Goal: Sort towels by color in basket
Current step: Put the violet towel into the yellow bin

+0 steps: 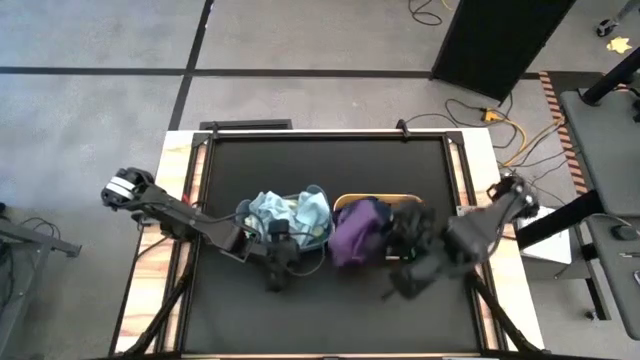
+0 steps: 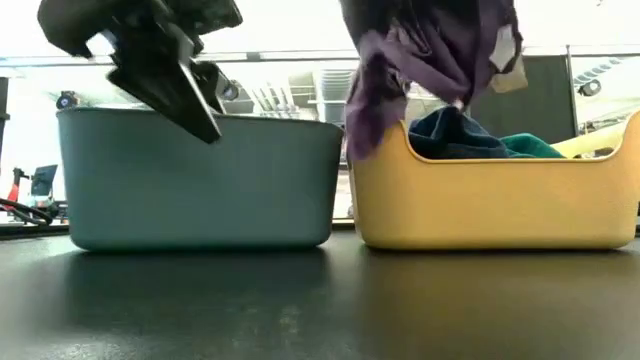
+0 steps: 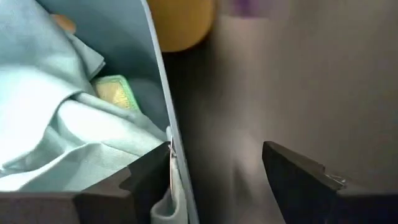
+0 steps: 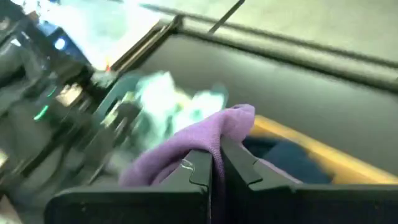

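A blue-grey tub (image 2: 195, 180) holds light blue and pale green towels (image 1: 290, 212). Beside it, a yellow tub (image 2: 490, 205) holds a navy towel (image 2: 448, 135) and a dark teal towel (image 2: 528, 147). My right gripper (image 4: 216, 171), over the yellow tub (image 1: 400, 203), is shut on a purple towel (image 2: 420, 50). My left gripper (image 3: 217, 180) is open above the blue tub's near wall (image 3: 160, 93). One finger (image 3: 152, 177) stands at the rim and the other (image 3: 298, 177) over the bare table. My right gripper pinches a bunched fold of the purple towel (image 4: 214, 140) between its two fingers, coming from the table's right side and slanting down. The towel is lifted and hangs slack below the fingers. Its lower end (image 2: 362, 125) reaches down to the yellow tub's left rim.
The two tubs stand side by side in the middle of the black table (image 1: 320, 310), with bare table on their near and far sides. A raised frame (image 1: 455, 170) borders the table. Cables (image 1: 500, 125) lie on the floor beyond the table's far right.
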`<state>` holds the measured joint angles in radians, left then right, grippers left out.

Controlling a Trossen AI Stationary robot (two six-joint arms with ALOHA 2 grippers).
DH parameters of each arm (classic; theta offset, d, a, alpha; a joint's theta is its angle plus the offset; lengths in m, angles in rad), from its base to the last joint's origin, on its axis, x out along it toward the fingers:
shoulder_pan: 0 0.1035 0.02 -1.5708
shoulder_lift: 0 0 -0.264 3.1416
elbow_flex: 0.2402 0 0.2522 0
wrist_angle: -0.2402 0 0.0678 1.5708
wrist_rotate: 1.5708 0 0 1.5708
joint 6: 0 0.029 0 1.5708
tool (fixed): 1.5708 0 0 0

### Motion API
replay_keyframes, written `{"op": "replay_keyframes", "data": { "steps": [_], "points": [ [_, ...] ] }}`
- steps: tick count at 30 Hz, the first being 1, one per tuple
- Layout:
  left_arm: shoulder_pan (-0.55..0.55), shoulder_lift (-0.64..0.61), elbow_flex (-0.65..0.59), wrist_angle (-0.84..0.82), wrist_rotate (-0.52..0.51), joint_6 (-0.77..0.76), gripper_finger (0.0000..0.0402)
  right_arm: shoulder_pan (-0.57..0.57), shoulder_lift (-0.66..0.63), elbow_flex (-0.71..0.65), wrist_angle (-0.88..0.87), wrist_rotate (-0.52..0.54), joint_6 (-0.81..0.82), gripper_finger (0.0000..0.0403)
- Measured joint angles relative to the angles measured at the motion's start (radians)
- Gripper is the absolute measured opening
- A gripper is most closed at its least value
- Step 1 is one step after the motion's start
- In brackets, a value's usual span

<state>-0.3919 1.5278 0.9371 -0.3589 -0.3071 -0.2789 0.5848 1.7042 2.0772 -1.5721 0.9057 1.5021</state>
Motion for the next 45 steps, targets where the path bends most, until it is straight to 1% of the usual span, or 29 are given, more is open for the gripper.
{"op": "replay_keyframes", "data": {
  "steps": [3,6,9,13,16,20,25,27,31,32,34,37,40,42,45],
  "points": [
    [-0.022,-0.024,0.0,-0.004,0.022,-0.012,0.023,-0.057,-0.068,-0.028,-0.001,0.01,-0.115,0.0009],
    [-0.037,-0.042,0.001,-0.011,0.027,-0.025,0.023,-0.121,-0.118,-0.052,0.0,-0.037,-0.232,0.0009],
    [-0.04,-0.064,0.001,-0.017,0.024,-0.035,0.023,-0.174,-0.148,-0.093,0.002,-0.13,-0.322,0.0009],
    [-0.039,-0.096,0.002,-0.038,0.015,-0.045,0.023,-0.228,-0.191,-0.195,0.002,-0.302,-0.364,0.0009],
    [-0.041,-0.129,0.02,-0.097,0.013,-0.047,0.023,-0.252,-0.228,-0.32,0.001,-0.404,-0.347,0.0009],
    [-0.046,-0.18,0.049,-0.191,0.011,-0.055,0.023,-0.285,-0.275,-0.512,0.001,-0.493,-0.283,0.0009],
    [-0.046,-0.242,0.07,-0.204,0.004,-0.073,0.023,-0.353,-0.288,-0.723,0.017,-0.649,-0.234,0.0009],
    [-0.046,-0.261,0.079,-0.206,-0.02,-0.082,0.023,-0.386,-0.282,-0.791,0.066,-0.69,-0.23,0.0009],
    [-0.045,-0.287,0.097,-0.205,-0.069,-0.089,0.023,-0.447,-0.268,-0.914,0.324,-0.722,-0.268,0.0009],
    [-0.045,-0.291,0.099,-0.205,-0.079,-0.089,0.023,-0.464,-0.259,-0.939,0.361,-0.723,-0.264,0.0009],
    [-0.045,-0.3,0.099,-0.207,-0.095,-0.091,0.023,-0.502,-0.239,-0.987,0.375,-0.737,-0.199,0.0013],
    [-0.045,-0.312,0.099,-0.219,-0.1,-0.112,0.023,-0.549,-0.217,-1.033,0.369,-0.806,-0.172,0.0036],
    [-0.045,-0.326,0.099,-0.256,-0.094,-0.131,0.023,-0.559,-0.219,-1.03,0.339,-0.871,-0.181,0.008],
    [-0.046,-0.341,0.099,-0.292,-0.063,-0.138,0.023,-0.555,-0.226,-0.992,0.266,-0.887,-0.156,0.0116],
    [-0.046,-0.382,0.099,-0.349,-0.041,-0.163,0.023,-0.537,-0.251,-0.887,0.122,-0.881,-0.124,0.017]
  ]
}}
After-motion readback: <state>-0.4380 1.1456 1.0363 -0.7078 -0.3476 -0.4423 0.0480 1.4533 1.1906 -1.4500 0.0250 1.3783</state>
